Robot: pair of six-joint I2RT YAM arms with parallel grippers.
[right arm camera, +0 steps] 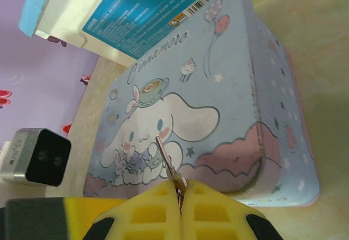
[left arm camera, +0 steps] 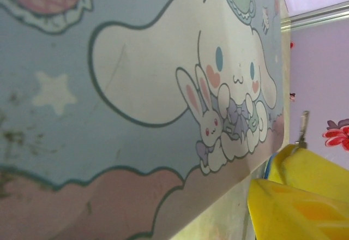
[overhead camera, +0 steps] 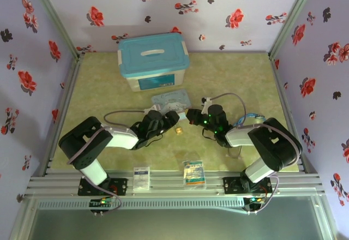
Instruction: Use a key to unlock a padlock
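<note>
**steady the padlock, then line up the key**

the right hand [right arm camera: 179, 190] is clamped on the thin dark-grey metal key [right arm camera: 165, 155], its blade jutting toward 12 o'clock over the light-blue cartoon tin [right arm camera: 229, 87]. the tiny brass-yellow padlock [overhead camera: 178, 131] lies loose on the pale green worktop [overhead camera: 234, 76], at 7 o'clock from that hand. the left hand [overhead camera: 171, 119] sits at the padlock's 11 o'clock; i cannot tell whether its fingers are apart. it should probably pin the lock body before the key goes in.

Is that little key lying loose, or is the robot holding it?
Held: the key sticks out from between the right tool's shut yellow fingers, with the cartoon tin behind it.
</note>
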